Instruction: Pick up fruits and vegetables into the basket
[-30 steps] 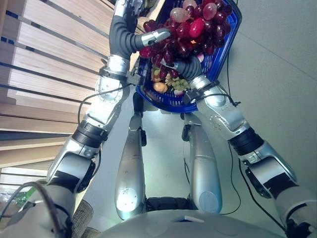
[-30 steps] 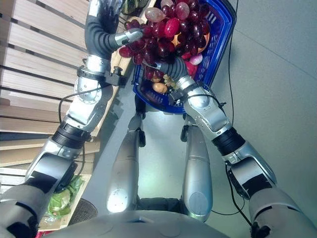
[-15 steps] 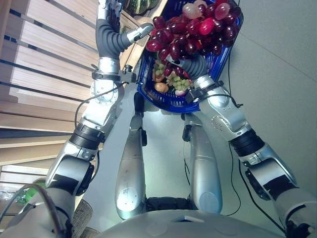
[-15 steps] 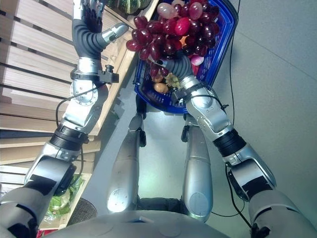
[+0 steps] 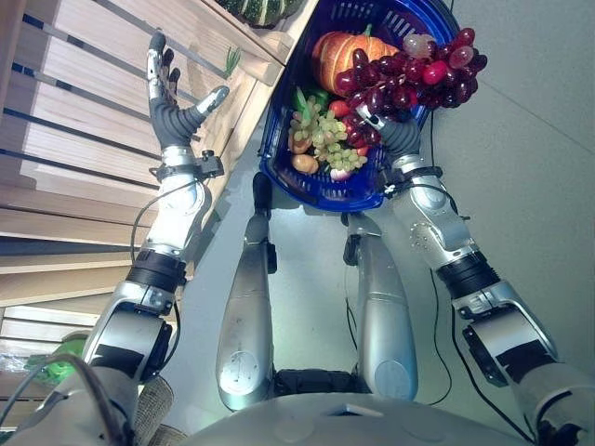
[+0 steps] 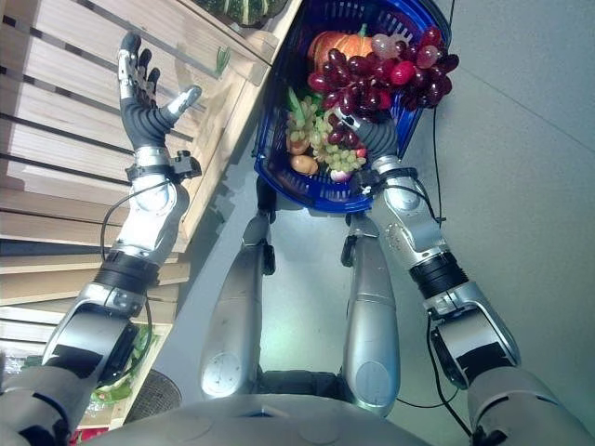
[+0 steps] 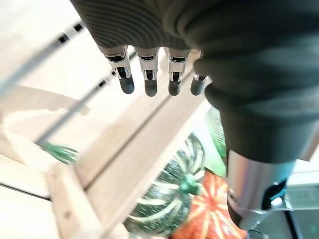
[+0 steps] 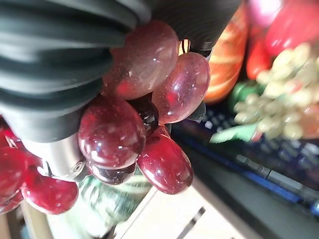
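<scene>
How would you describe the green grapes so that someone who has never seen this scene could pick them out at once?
Find the blue basket on the floor beside the wooden shelves. Inside it, below the orange pumpkin, lies a bunch of green grapes. Its small pale green berries set it apart from the larger dark red grapes held in the right hand.

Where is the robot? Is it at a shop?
Probably a pretend grocery shop. There is a blue shopping basket holding green grapes and a pumpkin, wooden slatted shelves with a striped squash, and red grapes in the right hand.
</scene>
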{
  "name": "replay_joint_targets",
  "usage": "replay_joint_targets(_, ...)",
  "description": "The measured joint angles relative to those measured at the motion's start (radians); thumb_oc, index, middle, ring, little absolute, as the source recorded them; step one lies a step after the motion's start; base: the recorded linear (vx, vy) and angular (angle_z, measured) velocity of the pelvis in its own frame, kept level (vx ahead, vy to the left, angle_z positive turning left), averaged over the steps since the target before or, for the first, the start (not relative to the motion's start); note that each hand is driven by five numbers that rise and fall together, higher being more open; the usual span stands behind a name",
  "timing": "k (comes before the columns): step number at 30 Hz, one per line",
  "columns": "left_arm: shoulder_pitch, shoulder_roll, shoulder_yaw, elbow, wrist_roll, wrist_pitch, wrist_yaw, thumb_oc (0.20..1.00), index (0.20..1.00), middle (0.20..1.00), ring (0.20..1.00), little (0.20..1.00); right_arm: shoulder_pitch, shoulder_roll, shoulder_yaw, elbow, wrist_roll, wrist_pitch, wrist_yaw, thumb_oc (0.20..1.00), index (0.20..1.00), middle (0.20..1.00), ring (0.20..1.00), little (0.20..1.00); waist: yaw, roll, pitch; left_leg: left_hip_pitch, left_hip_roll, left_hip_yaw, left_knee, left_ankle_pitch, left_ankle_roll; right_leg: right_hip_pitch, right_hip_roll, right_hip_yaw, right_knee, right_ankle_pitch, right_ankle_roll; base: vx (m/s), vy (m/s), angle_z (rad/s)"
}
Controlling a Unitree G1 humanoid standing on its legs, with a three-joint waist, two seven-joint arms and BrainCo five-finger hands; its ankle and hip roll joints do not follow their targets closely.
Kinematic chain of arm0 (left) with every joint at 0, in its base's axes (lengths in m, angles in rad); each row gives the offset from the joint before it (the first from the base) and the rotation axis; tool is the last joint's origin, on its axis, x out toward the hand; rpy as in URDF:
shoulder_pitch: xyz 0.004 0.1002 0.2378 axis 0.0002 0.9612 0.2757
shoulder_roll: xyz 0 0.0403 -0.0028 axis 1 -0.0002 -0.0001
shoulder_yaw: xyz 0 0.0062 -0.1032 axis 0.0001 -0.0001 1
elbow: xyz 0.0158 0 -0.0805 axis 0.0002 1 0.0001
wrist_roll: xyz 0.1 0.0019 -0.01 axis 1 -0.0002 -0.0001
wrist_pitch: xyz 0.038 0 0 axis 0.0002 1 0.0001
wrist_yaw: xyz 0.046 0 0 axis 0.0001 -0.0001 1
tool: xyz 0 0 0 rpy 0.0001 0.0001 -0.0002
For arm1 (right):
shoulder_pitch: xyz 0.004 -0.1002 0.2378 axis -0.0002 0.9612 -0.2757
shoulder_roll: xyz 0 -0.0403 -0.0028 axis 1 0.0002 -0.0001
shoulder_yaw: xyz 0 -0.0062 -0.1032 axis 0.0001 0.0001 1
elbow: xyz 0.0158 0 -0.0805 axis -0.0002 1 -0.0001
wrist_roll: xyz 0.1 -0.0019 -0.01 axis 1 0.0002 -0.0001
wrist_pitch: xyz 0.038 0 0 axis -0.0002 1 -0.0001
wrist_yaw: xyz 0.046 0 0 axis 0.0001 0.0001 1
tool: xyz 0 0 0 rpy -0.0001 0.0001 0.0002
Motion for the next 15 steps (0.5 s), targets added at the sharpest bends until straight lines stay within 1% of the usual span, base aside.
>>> replay_joint_targets(2,-0.014,0.000,-0.001,0.052,-0.001,-0.004,0.006,1.000,1.000,1.000,1.000,1.000,-0.031,-0.008,0.000,0.092,0.016,0.002,-0.019,0.200,0.200,0.200,0.200,0.200,0.001,0.000,0.000,0.000,0.000,0.000,-0.001,0.000,0.000,0.000,0.000,0.000,-0.001,0.000,0.000,0.00,0.000,0.00)
replay_joint_targets(4,-0.032,0.002,-0.004,0.107,-0.007,-0.018,0.012,1.000,1.000,1.000,1.000,1.000,-0.070,-0.019,0.001,0.192,0.038,0.021,-0.023,0.200,0.200,0.200,0.200,0.200,0.002,0.000,0.000,-0.001,0.000,0.000,-0.002,0.000,0.000,-0.001,0.000,0.000,-0.002,0.000,0.000,0.00,0.000,0.00)
replay_joint_targets(5,-0.054,0.005,-0.009,0.154,-0.012,-0.016,0.013,1.000,1.000,1.000,1.000,1.000,-0.115,-0.021,0.001,0.280,0.051,0.052,-0.023,0.200,0.200,0.200,0.200,0.200,0.004,0.000,0.000,-0.001,0.000,0.000,-0.001,0.000,0.000,-0.002,0.000,0.000,-0.002,0.000,0.000,0.00,0.000,0.00)
replay_joint_targets(8,-0.097,0.018,-0.012,0.226,-0.058,-0.006,0.008,1.000,1.000,1.000,1.000,1.000,-0.219,-0.040,0.007,0.459,0.058,0.136,-0.016,0.200,0.200,0.200,0.200,0.200,0.006,0.001,0.000,-0.007,0.000,-0.001,-0.002,0.003,-0.001,-0.006,0.000,-0.003,-0.003,0.000,0.000,0.00,0.000,0.00)
replay_joint_targets(9,-0.105,0.021,-0.013,0.235,-0.066,-0.001,0.006,1.000,1.000,1.000,1.000,1.000,-0.237,-0.043,0.007,0.489,0.058,0.152,-0.012,0.200,0.200,0.200,0.200,0.200,0.008,0.001,0.000,-0.007,0.000,-0.001,-0.002,0.003,-0.001,-0.006,0.000,-0.003,-0.003,0.000,0.000,-0.01,-0.030,0.00)
replay_joint_targets(11,-0.141,0.032,-0.025,0.277,-0.097,0.012,-0.012,1.000,1.000,1.000,1.000,1.000,-0.312,-0.055,0.008,0.633,0.052,0.205,0.020,0.200,0.200,0.200,0.200,0.200,0.020,0.001,0.000,-0.007,0.001,-0.003,-0.002,0.004,-0.002,-0.006,0.000,-0.005,-0.003,0.000,0.000,0.00,-0.037,0.01)
replay_joint_targets(12,-0.165,0.040,-0.033,0.298,-0.118,0.026,-0.032,1.000,1.000,1.000,1.000,1.000,-0.363,-0.065,0.008,0.726,0.040,0.252,0.051,0.200,0.200,0.200,0.200,0.200,0.029,0.002,0.001,-0.007,0.001,-0.005,-0.002,0.004,-0.002,-0.005,0.000,-0.006,-0.002,0.001,-0.002,0.00,-0.040,0.03)
replay_joint_targets(15,-0.201,0.050,-0.050,0.344,-0.142,0.031,-0.068,1.000,1.000,1.000,1.000,1.000,-0.444,-0.073,0.016,0.851,-0.031,0.320,0.099,0.200,0.200,0.200,0.200,0.200,0.045,0.003,0.001,-0.007,0.001,-0.009,-0.001,0.005,-0.002,-0.003,0.000,-0.009,-0.001,0.003,-0.005,0.00,-0.021,0.02)
